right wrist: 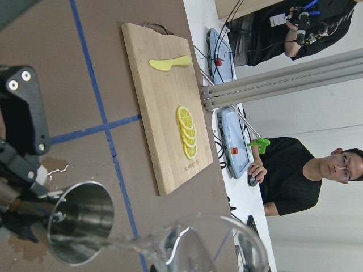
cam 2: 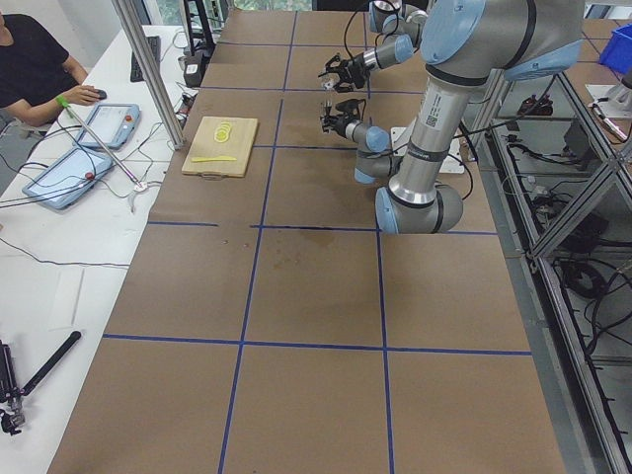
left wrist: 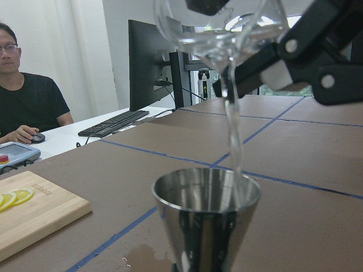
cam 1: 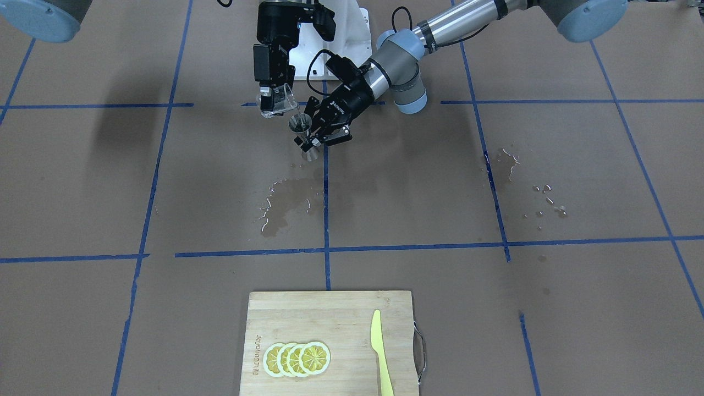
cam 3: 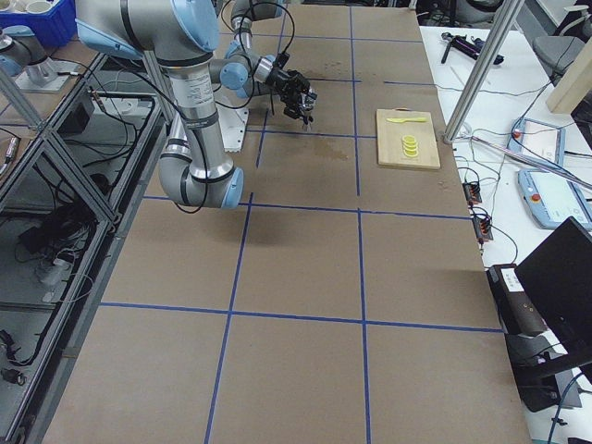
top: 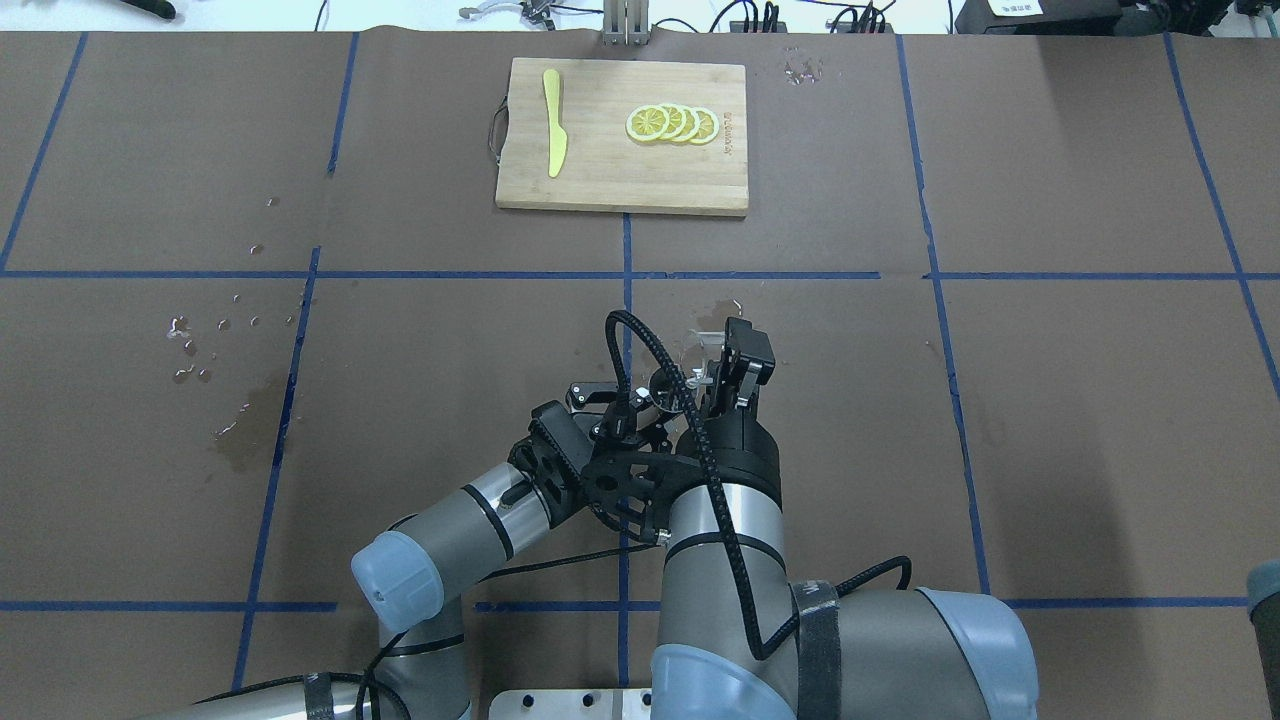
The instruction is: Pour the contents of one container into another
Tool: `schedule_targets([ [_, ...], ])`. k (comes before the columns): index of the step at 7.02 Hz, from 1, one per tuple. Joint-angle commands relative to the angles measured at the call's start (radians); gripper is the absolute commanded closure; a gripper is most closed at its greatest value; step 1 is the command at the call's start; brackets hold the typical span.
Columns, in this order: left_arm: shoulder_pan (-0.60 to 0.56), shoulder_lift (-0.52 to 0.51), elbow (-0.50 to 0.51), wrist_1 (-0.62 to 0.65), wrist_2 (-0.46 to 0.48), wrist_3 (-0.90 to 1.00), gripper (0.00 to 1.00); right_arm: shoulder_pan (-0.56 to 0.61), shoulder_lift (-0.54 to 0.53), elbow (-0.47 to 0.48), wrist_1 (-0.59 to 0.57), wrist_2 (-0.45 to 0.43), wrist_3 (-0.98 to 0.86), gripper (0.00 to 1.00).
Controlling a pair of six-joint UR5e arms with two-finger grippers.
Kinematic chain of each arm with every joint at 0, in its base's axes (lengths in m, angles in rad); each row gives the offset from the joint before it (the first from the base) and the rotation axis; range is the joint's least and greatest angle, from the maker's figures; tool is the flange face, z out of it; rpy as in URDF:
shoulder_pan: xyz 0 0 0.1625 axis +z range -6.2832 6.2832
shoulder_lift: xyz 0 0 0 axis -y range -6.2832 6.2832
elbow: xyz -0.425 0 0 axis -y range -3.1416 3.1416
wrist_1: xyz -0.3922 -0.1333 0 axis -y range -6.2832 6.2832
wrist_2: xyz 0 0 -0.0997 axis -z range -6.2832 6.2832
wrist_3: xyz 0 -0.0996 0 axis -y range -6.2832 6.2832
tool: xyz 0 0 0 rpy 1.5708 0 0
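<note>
Glass pitcher [cam 1: 281, 102] is clamped in the right tool [cam 1: 268, 100] and tilted spout-down, just above and beside the left tool [cam 1: 308, 141]. A water stream [left wrist: 233, 130] falls from its lip into the steel jigger [cam 1: 300, 124]. The left tool's fingers are closed on the jigger's waist, holding it upright over the surface [cam 1: 440, 181]. A wet patch [cam 1: 286, 203] lies near both tools, and the cutting board [cam 1: 330, 319] is well apart.

grey arms [top: 690, 560], blue caps [top: 395, 580], seemingly ribbed cable [top: 735, 565]

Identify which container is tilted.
The clear glass pitcher in the right gripper: tipped, streaming water. The metal jigger in the left gripper is upright.
</note>
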Motion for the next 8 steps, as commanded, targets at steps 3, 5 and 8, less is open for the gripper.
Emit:
schedule_targets([
  [3,0.0,0.0,-0.002,0.0,0.0,0.0,1.0,0.001,0.014,-0.001,-0.03,0.0,-0.03,0.91],
  [5,0.006,0.0,-0.003,0.0,0.002,0.0,1.0,0.002,0.028,-0.004,-0.03,0.0,-0.044,0.91],
  [8,0.006,0.008,-0.011,-0.005,0.002,0.0,1.0,0.007,0.027,-0.007,-0.027,-0.005,-0.043,0.91],
])
